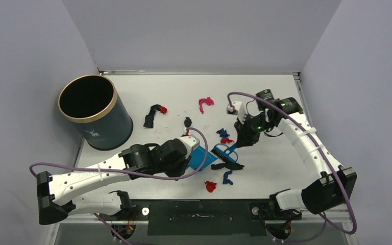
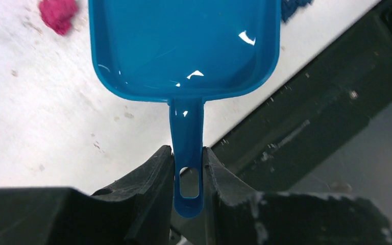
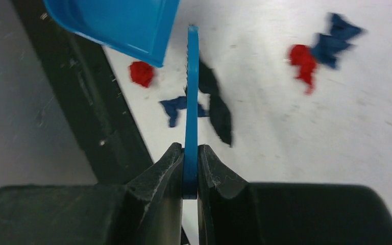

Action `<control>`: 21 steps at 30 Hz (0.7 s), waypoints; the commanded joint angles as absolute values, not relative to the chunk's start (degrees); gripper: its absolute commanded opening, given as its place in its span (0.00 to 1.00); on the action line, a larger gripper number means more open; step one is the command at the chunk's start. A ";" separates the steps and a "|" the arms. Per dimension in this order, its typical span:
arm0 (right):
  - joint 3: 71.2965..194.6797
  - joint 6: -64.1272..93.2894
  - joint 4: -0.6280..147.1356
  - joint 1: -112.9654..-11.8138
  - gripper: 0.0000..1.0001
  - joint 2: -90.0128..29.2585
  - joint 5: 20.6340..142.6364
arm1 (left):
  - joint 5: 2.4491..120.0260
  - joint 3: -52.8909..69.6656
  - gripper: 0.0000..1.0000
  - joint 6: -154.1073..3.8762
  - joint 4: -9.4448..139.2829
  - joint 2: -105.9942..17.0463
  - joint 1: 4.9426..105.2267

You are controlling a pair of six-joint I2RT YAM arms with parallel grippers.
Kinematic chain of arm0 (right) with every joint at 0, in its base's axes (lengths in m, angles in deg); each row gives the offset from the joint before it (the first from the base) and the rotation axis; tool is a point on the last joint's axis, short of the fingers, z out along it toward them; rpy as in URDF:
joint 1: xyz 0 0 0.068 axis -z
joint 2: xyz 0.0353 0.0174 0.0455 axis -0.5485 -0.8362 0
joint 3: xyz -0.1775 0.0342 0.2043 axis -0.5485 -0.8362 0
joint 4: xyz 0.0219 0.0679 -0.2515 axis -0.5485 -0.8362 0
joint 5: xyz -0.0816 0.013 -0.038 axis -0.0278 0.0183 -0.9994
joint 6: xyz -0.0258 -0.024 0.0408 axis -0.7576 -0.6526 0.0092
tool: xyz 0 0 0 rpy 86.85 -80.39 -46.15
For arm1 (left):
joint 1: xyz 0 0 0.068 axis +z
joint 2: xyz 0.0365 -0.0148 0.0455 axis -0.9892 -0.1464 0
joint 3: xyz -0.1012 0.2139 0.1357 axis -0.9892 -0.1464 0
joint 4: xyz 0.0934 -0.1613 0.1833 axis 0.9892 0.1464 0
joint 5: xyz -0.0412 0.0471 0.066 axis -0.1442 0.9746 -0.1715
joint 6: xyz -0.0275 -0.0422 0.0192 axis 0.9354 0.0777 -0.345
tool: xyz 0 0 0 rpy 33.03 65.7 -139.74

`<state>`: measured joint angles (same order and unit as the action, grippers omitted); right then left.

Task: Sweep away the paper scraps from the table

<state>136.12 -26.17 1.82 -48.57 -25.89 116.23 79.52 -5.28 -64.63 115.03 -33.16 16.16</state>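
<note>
Top external view shows two robot arms on the white table (image 1: 184, 87), with one blue dustpan (image 1: 200, 158), one blue brush (image 1: 223, 151) and one dark round bin (image 1: 109, 127). The paper scraps (image 1: 205, 103) lie across the middle of the frame. Nine can be counted: one pink, three red, two dark blue and three black. They are small and crumpled, and two of the black ones are long and thin. The pink one lies alone near the top middle. A red scrap (image 1: 211, 186) and a dark blue one sit at the bottom middle, close to the dark metal edge. The dustpan is smooth, shiny plastic, with a flat scoop and a thin handle with a hole in it. The left gripper (image 2: 188, 153) is clamped tight on that handle, and the left arm hides part of the scoop. The right gripper (image 3: 190, 153) is clamped on the flat blue handle of the brush. The brush sits just right of the dustpan, and a long black scrap lies right by its black bristles. The table is flat with small dark marks. The bin stands at the upper left and has a gold rim. Pale grey walls stand around the table.
</note>
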 commanded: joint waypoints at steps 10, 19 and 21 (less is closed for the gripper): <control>129.20 -26.79 3.35 -70.54 0.05 -36.96 122.05 | 82.22 -1.22 0.00 -39.63 139.21 -25.07 -2.33; 127.89 -22.96 9.90 -68.60 0.05 -40.35 106.68 | 85.24 -1.85 0.00 -36.06 141.00 -26.56 -7.32; 130.14 -23.81 9.37 -64.45 0.05 -40.51 105.33 | 86.17 -1.32 0.00 -37.08 139.81 -27.92 -8.33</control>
<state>126.70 -23.22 6.61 -71.13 -41.89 112.67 82.84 -3.42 -38.03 140.10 -25.86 -6.79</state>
